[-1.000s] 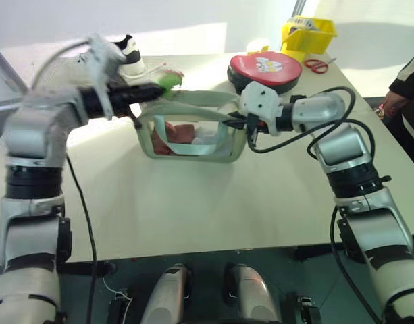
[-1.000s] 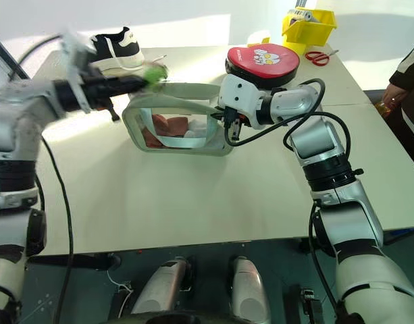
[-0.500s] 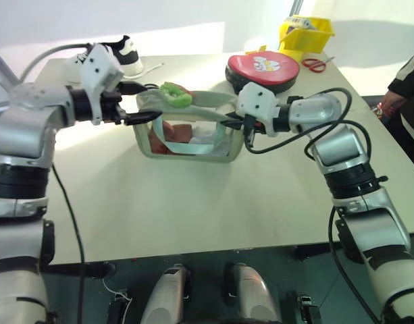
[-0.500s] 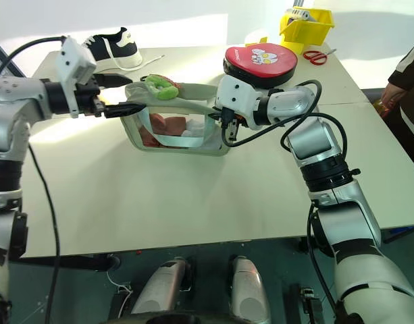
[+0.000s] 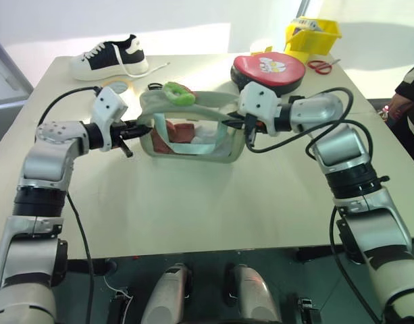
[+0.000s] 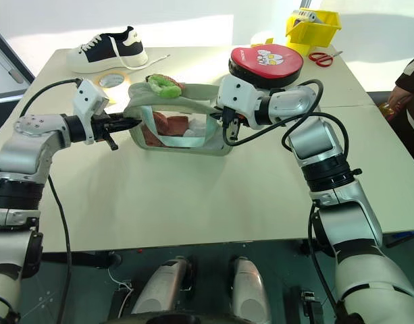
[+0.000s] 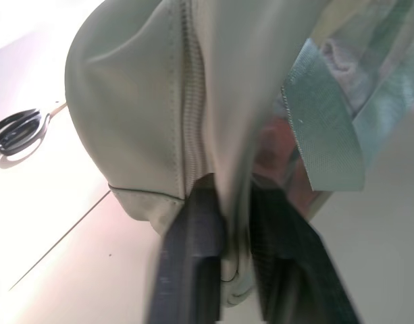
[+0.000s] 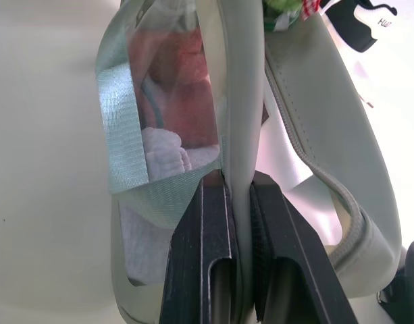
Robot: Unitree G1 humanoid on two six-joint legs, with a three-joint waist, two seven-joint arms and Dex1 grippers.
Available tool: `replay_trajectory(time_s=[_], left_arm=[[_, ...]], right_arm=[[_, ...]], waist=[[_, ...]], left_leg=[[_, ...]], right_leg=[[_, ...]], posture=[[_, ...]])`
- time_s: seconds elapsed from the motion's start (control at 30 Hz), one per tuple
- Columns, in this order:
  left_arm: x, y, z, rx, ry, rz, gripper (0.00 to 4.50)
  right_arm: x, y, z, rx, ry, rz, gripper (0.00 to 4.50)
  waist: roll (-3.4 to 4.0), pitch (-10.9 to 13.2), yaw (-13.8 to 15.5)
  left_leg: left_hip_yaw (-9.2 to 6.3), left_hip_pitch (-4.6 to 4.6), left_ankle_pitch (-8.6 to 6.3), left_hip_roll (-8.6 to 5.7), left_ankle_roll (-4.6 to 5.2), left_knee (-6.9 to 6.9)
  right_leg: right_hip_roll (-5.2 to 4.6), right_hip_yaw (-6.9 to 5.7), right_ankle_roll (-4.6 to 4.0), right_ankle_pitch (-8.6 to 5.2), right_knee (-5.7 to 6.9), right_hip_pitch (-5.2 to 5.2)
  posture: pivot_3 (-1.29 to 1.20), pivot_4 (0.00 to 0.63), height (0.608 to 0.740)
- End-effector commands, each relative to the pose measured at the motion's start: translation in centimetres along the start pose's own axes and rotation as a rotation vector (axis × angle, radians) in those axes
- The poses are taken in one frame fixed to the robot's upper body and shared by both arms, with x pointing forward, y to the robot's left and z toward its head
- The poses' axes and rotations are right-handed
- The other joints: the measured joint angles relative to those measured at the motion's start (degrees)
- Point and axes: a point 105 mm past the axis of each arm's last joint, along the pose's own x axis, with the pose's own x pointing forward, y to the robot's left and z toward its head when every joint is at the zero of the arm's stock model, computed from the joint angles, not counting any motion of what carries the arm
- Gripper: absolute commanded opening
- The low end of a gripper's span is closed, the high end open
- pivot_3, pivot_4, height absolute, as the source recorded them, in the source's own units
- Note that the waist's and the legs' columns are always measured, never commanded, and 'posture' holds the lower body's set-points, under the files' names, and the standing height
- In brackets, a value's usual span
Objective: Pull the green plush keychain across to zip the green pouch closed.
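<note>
Pouch (image 5: 193, 138) ends pinched by both grippers' fingers, keychain (image 5: 177, 93) loose atop

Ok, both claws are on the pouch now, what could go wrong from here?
1. The left claw is shut on the green pouch's end fabric, not on the green plush keychain lying on top; pulling now would likely stretch the bag without closing it.
2. The right claw pinches only a thin wall edge, which may slip.
3. The red-and-black case sits close behind and could get bumped.
</note>
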Motion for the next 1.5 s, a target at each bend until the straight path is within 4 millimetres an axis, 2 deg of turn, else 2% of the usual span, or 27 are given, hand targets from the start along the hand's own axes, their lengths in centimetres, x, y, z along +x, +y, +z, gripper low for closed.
replay_trajectory(time_s=[0.03,0.13,0.2,0.3,0.37,0.53,0.63,0.7,0.83,0.9,0.93,1.0,1.03,1.2,1.3,1.37,1.5], left_arm=[[-1.2,-0.5,2.9,0.035,-0.081,-0.03,0.04],[-1.4,-0.9,2.7,0.028,-0.076,-0.038,0.0],[-1.3,-0.8,2.3,0.033,-0.064,-0.026,0.0],[-1.1,-0.8,2.2,0.031,-0.067,-0.019,0.0],[-1.1,-0.9,2.3,0.03,-0.07,-0.02,0.0],[-1.1,-0.8,2.2,0.033,-0.068,-0.02,0.0],[-1.1,-0.9,2.3,0.03,-0.069,-0.025,0.0],[-1.1,-1.0,2.2,0.031,-0.069,-0.029,0.0],[-1.1,-1.1,2.3,0.033,-0.069,-0.029,0.0],[-1.3,-1.1,2.3,0.033,-0.068,-0.024,0.0],[-1.4,-1.0,2.2,0.033,-0.068,-0.021,0.0],[-1.4,-0.9,2.2,0.031,-0.068,-0.016,0.0],[-1.4,-0.9,2.2,0.03,-0.068,-0.015,0.0],[-1.4,-1.0,1.8,0.026,-0.058,-0.019,0.0],[-1.4,-0.8,1.6,0.026,-0.052,-0.012,0.0],[-1.4,-0.8,1.5,0.026,-0.051,-0.009,0.0],[-1.4,-0.7,1.2,0.027,-0.044,-0.002,0.0]], right_arm=[[-0.2,-0.7,1.6,-0.026,-0.046,-0.02,0.0],[-0.6,-1.1,1.6,-0.015,-0.04,-0.005,1.13],[-1.7,-1.9,2.1,-0.057,-0.027,0.024,2.08],[-2.7,-3.1,3.9,-0.08,-0.057,0.041,2.08],[-2.4,-3.1,5.6,-0.083,-0.112,0.06,2.08],[1.2,-1.4,8.9,-0.089,-0.236,0.083,2.08],[3.3,-1.2,9.3,-0.103,-0.244,0.06,2.08],[4.3,-1.7,9.0,-0.115,-0.224,0.021,2.08],[4.8,-2.5,8.5,-0.13,-0.202,-0.013,2.08],[4.7,-2.7,8.3,-0.131,-0.197,-0.013,1.56],[4.6,-2.7,8.3,-0.13,-0.198,-0.013,1.3],[4.2,-3.0,8.4,-0.119,-0.207,-0.017,0.33],[4.0,-3.1,8.6,-0.111,-0.215,-0.02,0.02],[1.5,-4.0,9.1,-0.061,-0.226,-0.028,0.02],[-0.7,-5.4,8.2,-0.015,-0.188,-0.089,0.02],[-2.2,-6.7,6.7,0.007,-0.13,-0.166,0.02],[-5.2,-8.7,1.5,-0.01,0.066,-0.345,0.02]], waist=[[0.0,0.0,-0.1],[0.0,0.0,-0.1],[0.02,0.0,0.0],[0.04,0.0,0.2],[0.04,0.0,0.1],[0.02,0.0,-0.5],[0.02,0.0,-0.8],[0.02,0.0,-0.8],[0.02,0.0,-0.9],[0.02,0.0,-1.1],[0.02,0.0,-1.2],[0.02,0.0,-1.2],[0.02,0.0,-1.2],[0.03,0.0,-1.0],[0.03,0.0,-1.0],[0.02,0.0,-1.0],[0.02,0.0,-0.9]], left_leg=[[0.0,0.0,0.0,0.0,0.0,0.0],[0.0,0.0,0.0,0.0,0.0,0.0],[0.0,0.0,0.0,0.0,0.0,0.0],[0.0,-0.01,0.0,-0.01,0.0,0.02],[0.0,0.0,0.0,0.0,0.0,0.0],[0.0,0.02,0.0,0.01,-0.01,-0.08],[-0.01,0.01,0.01,-0.03,-0.02,-0.06],[-0.01,0.01,0.01,-0.08,-0.02,-0.04],[-0.03,0.01,0.01,-0.11,-0.02,-0.02],[-0.03,0.02,0.01,-0.11,-0.03,-0.06],[-0.03,0.02,0.01,-0.11,-0.03,-0.06],[-0.03,0.02,0.02,-0.11,-0.04,-0.06],[-0.03,0.02,0.02,-0.11,-0.04,-0.06],[-0.03,0.02,0.03,-0.11,-0.05,-0.05],[-0.04,0.02,0.03,-0.11,-0.05,-0.05],[-0.04,0.02,0.03,-0.11,-0.05,-0.05],[-0.03,0.01,0.02,-0.11,-0.06,-0.06]], right_leg=[[0.0,0.0,0.0,0.0,0.0,0.0],[0.0,0.0,0.0,0.0,0.0,0.0],[0.0,0.0,0.0,0.0,0.0,0.0],[0.0,0.0,-0.01,0.0,-0.02,0.0],[0.0,0.0,0.0,-0.01,-0.02,-0.01],[0.0,0.03,-0.01,0.0,0.0,-0.03],[-0.02,0.03,-0.01,0.0,0.17,-0.07],[-0.06,0.02,-0.01,0.0,0.25,-0.08],[-0.07,0.02,-0.01,0.0,0.28,-0.1],[-0.07,0.03,-0.01,-0.01,0.29,-0.13],[-0.07,0.03,-0.02,-0.01,0.32,-0.14],[-0.06,0.04,-0.02,-0.01,0.38,-0.17],[-0.06,0.04,-0.02,-0.01,0.41,-0.17],[-0.06,0.04,-0.03,-0.02,0.41,-0.17],[-0.07,0.04,-0.03,-0.02,0.4,-0.17],[-0.08,0.04,-0.03,-0.02,0.4,-0.17],[-0.12,0.03,-0.04,-0.03,0.37,-0.17]], posture=[[0.0,0.15,0.74],[0.0,0.15,0.74],[0.0,0.15,0.74],[0.0,0.15,0.74],[0.0,0.15,0.74],[0.0,0.15,0.74],[0.0,0.15,0.74],[0.0,0.15,0.74],[0.0,0.15,0.74],[0.0,0.15,0.74],[0.0,0.15,0.74],[0.0,0.15,0.74],[0.0,0.15,0.74],[0.0,0.15,0.74],[0.0,0.15,0.74],[0.0,0.15,0.74],[0.0,0.15,0.74]])
